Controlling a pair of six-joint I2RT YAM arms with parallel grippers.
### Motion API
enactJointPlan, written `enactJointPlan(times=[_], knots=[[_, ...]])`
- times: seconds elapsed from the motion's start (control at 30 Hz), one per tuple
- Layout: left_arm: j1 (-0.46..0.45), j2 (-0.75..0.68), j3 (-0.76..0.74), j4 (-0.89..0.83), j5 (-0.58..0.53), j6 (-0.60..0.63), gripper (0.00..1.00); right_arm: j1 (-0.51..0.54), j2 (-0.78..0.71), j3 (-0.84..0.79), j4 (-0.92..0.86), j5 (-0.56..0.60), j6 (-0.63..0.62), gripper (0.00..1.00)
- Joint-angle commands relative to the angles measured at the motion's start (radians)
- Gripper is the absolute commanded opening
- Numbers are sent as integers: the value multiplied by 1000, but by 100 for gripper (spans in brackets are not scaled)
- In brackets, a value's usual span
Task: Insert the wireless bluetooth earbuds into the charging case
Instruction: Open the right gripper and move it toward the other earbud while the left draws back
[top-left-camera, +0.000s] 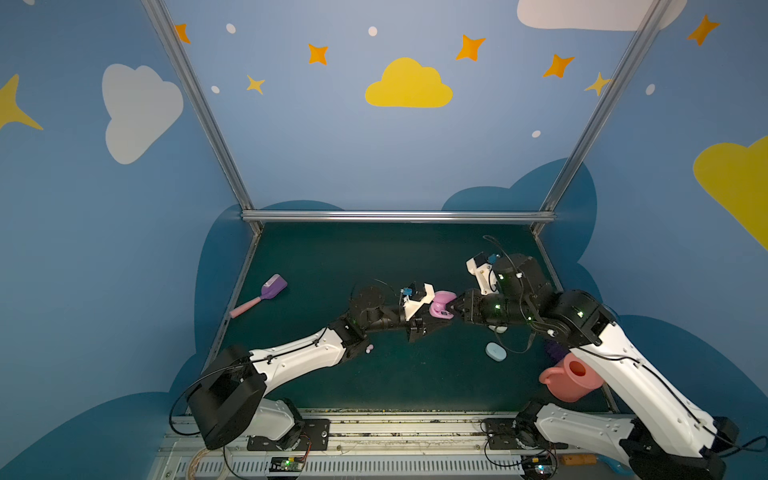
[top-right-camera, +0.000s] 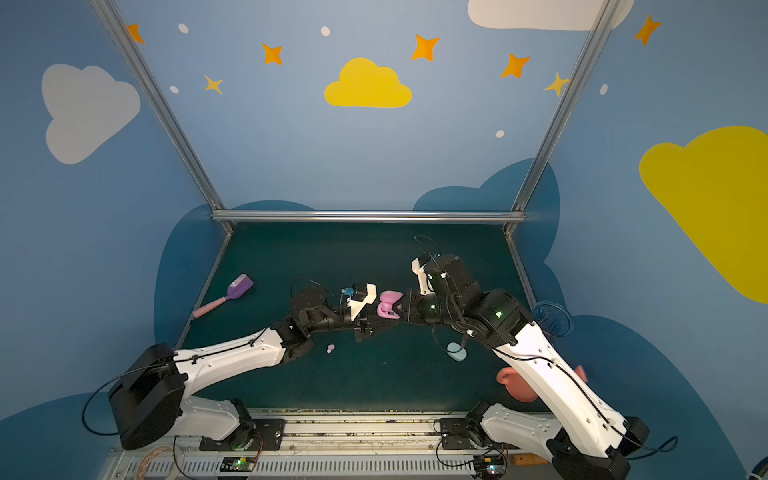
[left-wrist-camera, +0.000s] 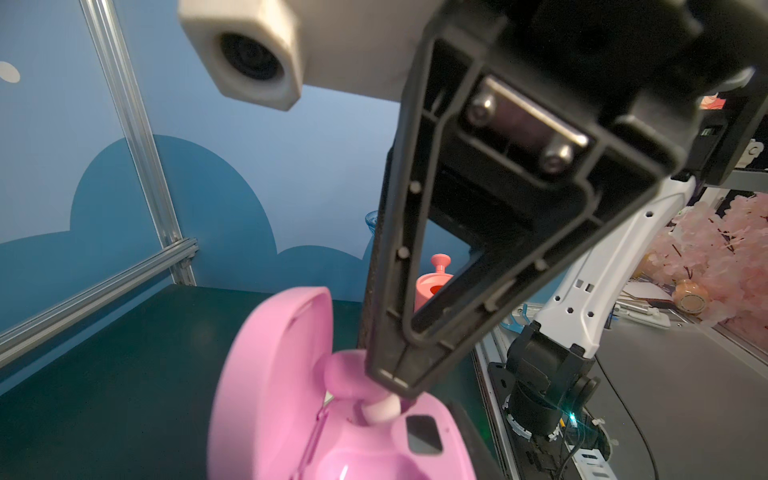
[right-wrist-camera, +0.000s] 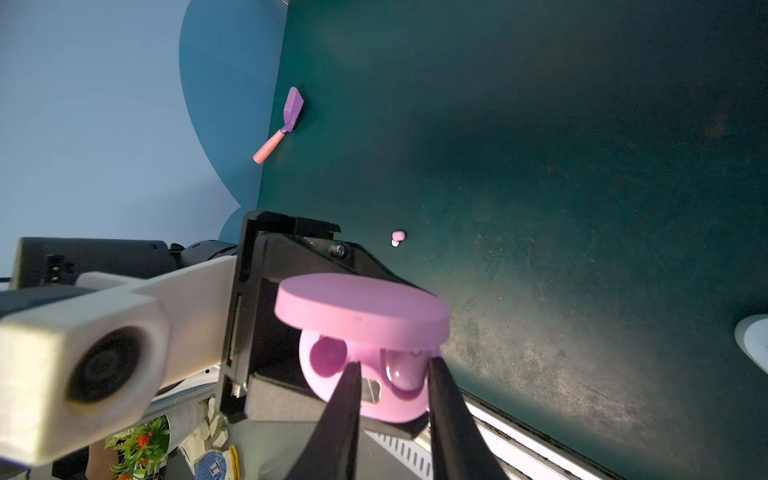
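Green mat (top-left-camera: 374, 257). One pink earbud (left-wrist-camera: 347, 374) sits at a well of the open pink charging case (right-wrist-camera: 361, 309), which your left gripper (top-left-camera: 441, 312) clamps above the mat. Your right gripper (right-wrist-camera: 395, 365) hovers at the case, jaws parted, the earbud between them. Second pink earbud (top-left-camera: 368, 349) lies loose by the left arm (top-left-camera: 299, 357).

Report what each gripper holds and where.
Left gripper clamps the open pink charging case by its base. Right gripper straddles a pink earbud at the case's socket; whether it grips cannot be told.
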Motion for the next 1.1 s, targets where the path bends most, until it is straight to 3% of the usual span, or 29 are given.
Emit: enactJointPlan(times=[0.0, 0.5, 0.8, 1.07], knots=[[-3, -12, 15, 36, 24, -4, 9, 5, 16, 38, -9, 5, -26, 27], [13, -21, -4, 20, -31, -8, 9, 17, 4, 66, -46, 15, -43, 30], [157, -126, -83, -103, -84, -81, 9, 84, -21, -18, -9, 9, -47, 51], [326, -330, -135, -296, -145, -146, 9, 219, 50, -211, 216, 28, -24, 66]])
